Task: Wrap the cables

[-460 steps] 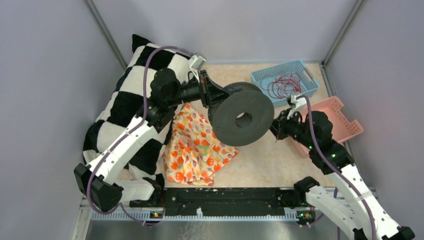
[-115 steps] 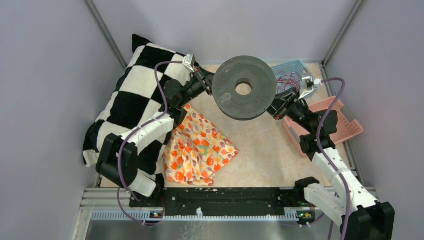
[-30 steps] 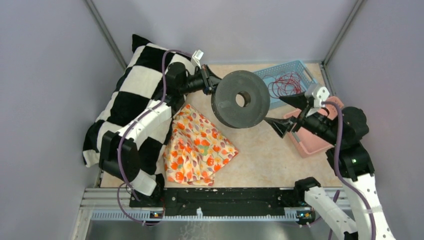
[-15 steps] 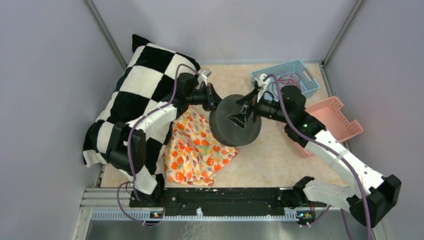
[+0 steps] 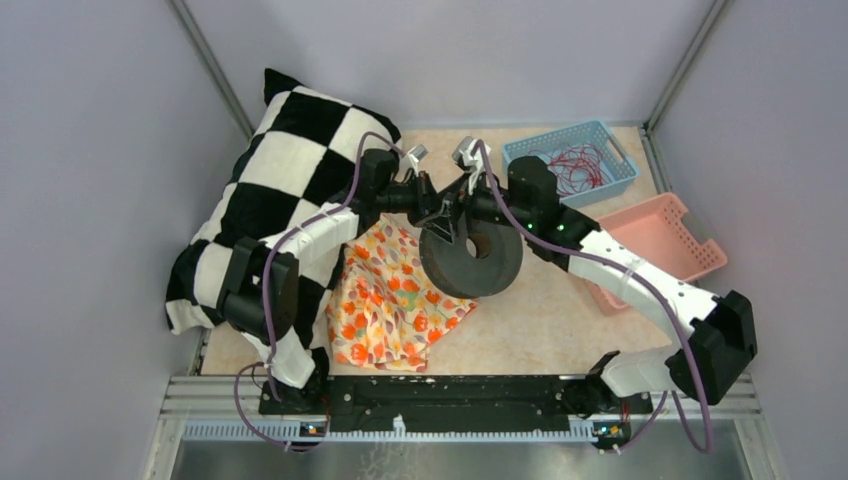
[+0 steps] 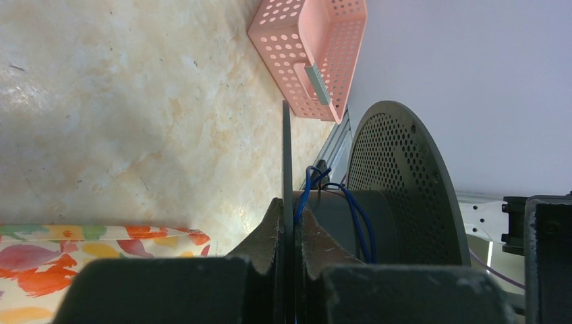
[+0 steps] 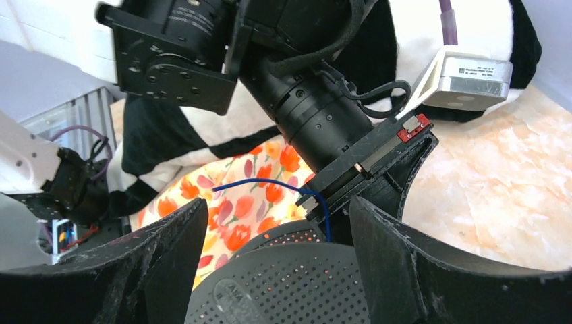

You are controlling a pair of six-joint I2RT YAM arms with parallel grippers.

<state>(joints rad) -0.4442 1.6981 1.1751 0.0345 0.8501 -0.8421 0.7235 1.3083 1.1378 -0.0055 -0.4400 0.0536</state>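
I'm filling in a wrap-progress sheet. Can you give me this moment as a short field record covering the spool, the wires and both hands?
spool: dark, with perforated flanges, tilted, beside the floral cloth
left hand: shut on the edge of one spool flange
right hand: open, close to the spool, holding nothing
blue cable: a few turns on the hub, with a loose end sticking out near the left hand
red cables: in the blue basket, not on the spool

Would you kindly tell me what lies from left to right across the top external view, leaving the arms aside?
Pillow → floral cloth → spool → blue basket → pink basket.
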